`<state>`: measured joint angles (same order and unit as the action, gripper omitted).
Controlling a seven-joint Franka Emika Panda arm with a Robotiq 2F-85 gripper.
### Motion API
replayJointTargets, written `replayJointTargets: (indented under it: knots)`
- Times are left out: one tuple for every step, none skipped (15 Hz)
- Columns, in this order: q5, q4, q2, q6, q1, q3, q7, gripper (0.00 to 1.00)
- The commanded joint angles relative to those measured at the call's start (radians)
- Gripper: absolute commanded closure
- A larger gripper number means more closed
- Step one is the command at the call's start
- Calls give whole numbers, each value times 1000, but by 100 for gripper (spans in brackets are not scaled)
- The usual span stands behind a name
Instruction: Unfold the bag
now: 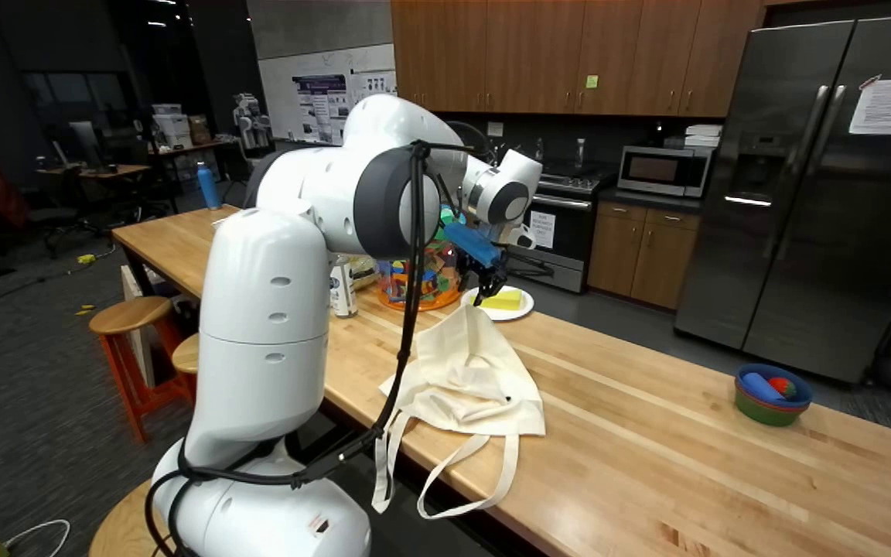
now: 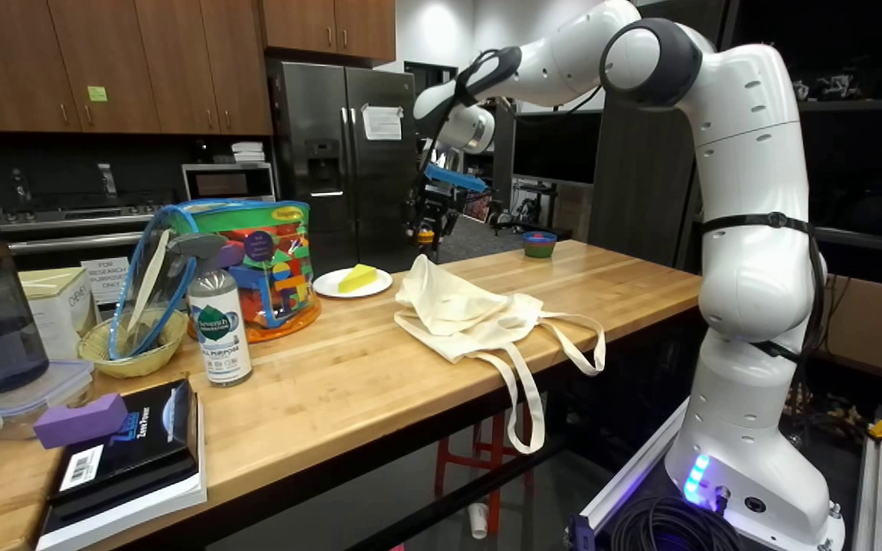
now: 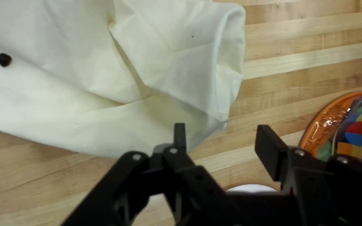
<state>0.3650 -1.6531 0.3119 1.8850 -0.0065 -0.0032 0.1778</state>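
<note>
Bag (image 2: 456, 306) lies creased and cream, 2 strap loops (image 2: 534, 402) trailing toward 4 and 5 o'clock in an exterior view. Gripper (image 3: 222, 136) has fingers (image 3: 272, 153) spread apart.

Bottle (image 2: 219, 337): "Seventh Generation"; sheet (image 2: 106, 280): "FOR RESEARCH PURPOSES ONLY"

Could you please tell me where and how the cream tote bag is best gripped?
I'd pinch the cream tote bag by its peaked corner nearest the white plate, coming from above with the jaws open: that tip stands raised and narrow, so it should fit between them.
</note>
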Motion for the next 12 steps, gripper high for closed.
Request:
replayJointTargets:
  knots:
    - [45, 21, 15, -17, -30, -2, -5, 8]
    - [31, 24, 22, -17, -32, -8, 8, 2]
    - [26, 29, 31, -23, -35, -9, 5, 0]
    - [23, 35, 42, -27, -38, -9, 2, 0]
    - [16, 40, 52, -32, -37, -9, 6, 0]
    - [8, 46, 64, -37, -35, -8, 9, 0]
    - [0, 49, 75, -37, -32, -7, 11, 0]
    - [-10, 52, 84, -41, -28, -5, 12, 0]
    - [-18, 53, 91, -44, -24, -4, 12, 0]
    - [-26, 53, 97, -45, -19, -2, 13, 0]
    - [-34, 53, 101, -47, -14, 0, 13, 0]
    - [-41, 53, 105, -51, -8, 3, 13, 0]
